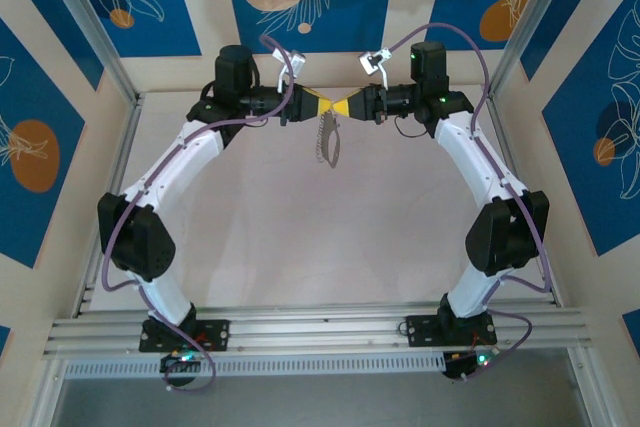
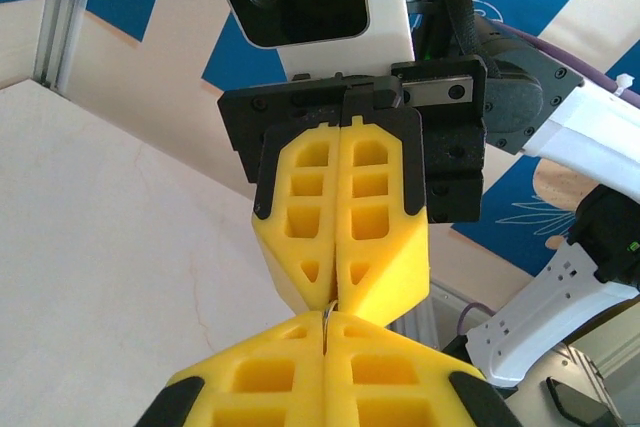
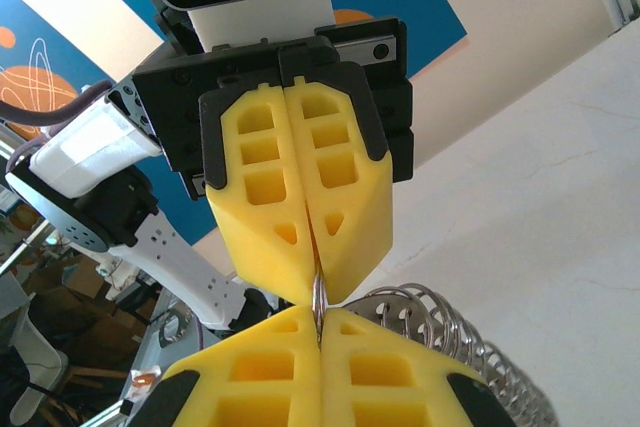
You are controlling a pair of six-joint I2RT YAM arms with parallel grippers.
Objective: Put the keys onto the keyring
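The two arms meet tip to tip at the far middle of the pale table. The left gripper has its yellow fingers squeezed tight together on a thin bit of wire. The right gripper has its yellow fingers tight on the same wire. That wire is part of the keyring, a big pale silver oval loop with a curly comb edge. It hangs down from the two tips, above the table.

Top view high, looking down, wrist views close-up, facing each other
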